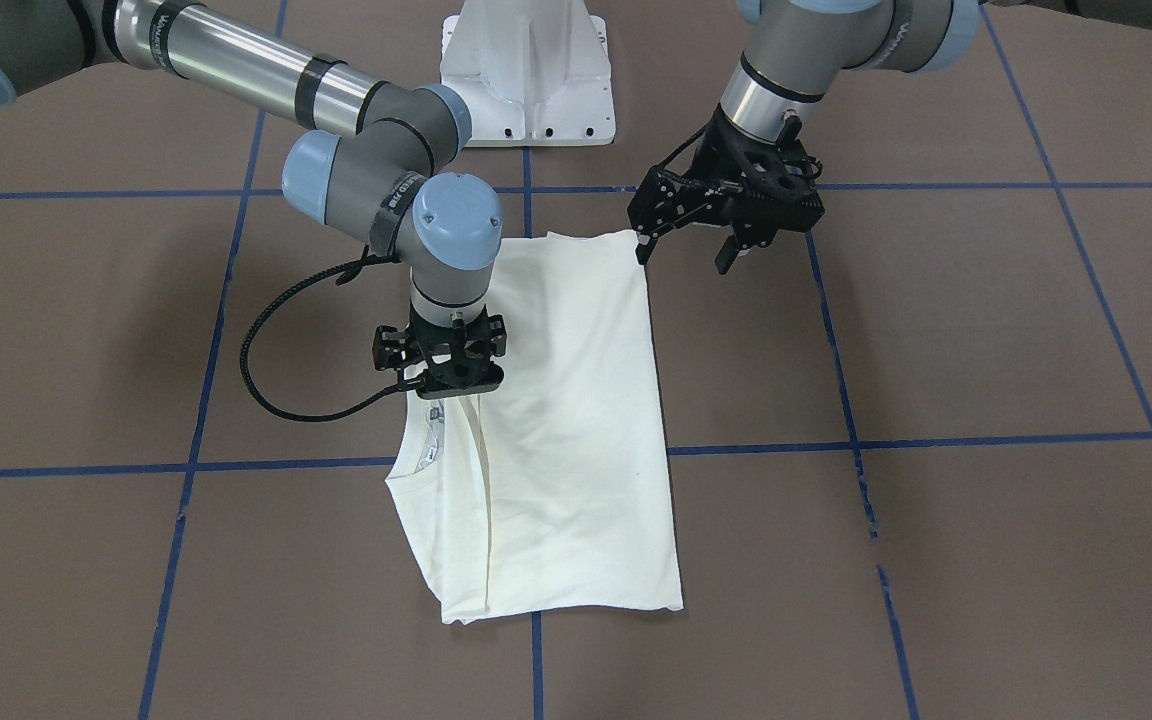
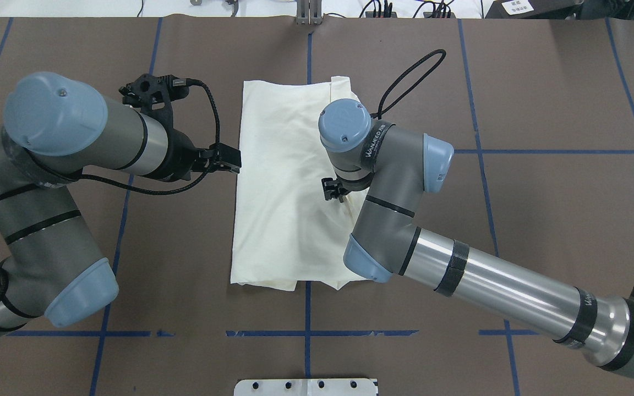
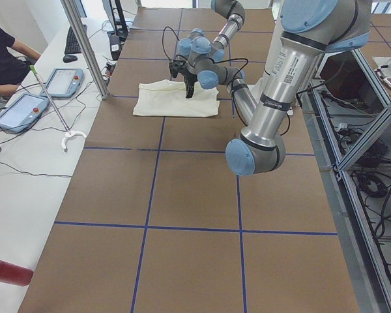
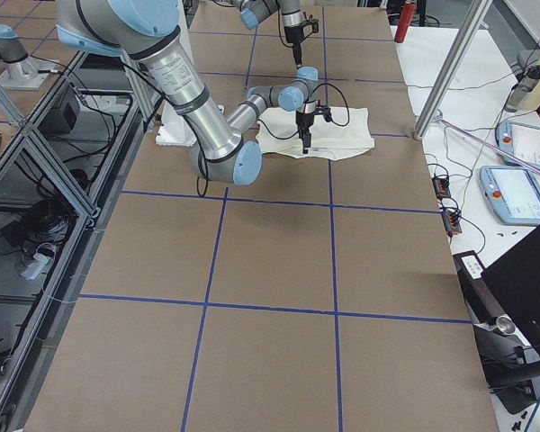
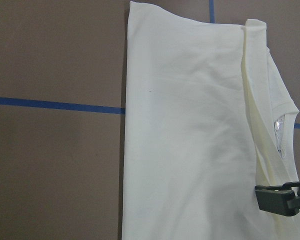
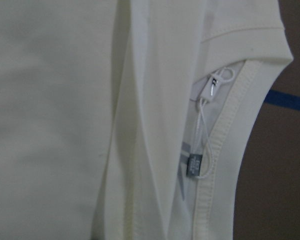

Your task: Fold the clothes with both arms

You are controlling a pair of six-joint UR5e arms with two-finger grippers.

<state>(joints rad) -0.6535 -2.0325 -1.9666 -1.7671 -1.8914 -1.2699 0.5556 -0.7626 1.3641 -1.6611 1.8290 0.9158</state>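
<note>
Left gripper (image 1: 684, 258) is seen with jaws spread wide, nothing held between them. It is raised off the table (image 1: 986, 330) and sits just beside the T-shirt (image 1: 566, 420), off the long edge on the left arm's side, toward the corner nearest the white pedestal (image 1: 528, 75). One fingertip (image 1: 643, 252) is lined up with that corner in the front-facing view; contact cannot be confirmed

Right gripper (image 1: 448, 385) is pointed straight down onto the shirt's other long side, next to the neck opening (image 6: 217, 165). Its fingers are hidden under the wrist in the overhead view and are not shown by its own camera, so open or closed cannot be told. Cloth is seen drawn up toward it along a lengthwise crease

Shirt is laid out as a long narrow rectangle, plain cream side up, sides folded in. Its long axis is run from the table's robot-side edge toward the operator-side edge, clear of both, and it is laid across a crossing of the blue tape lines (image 1: 936, 438). The neck opening, with a stitched rim and a small tag on a thread loop (image 6: 194, 165), is turned to the right arm's side about midway along that long side

A person (image 3: 3, 45) is seen at the white bench past the operator-side edge
</note>
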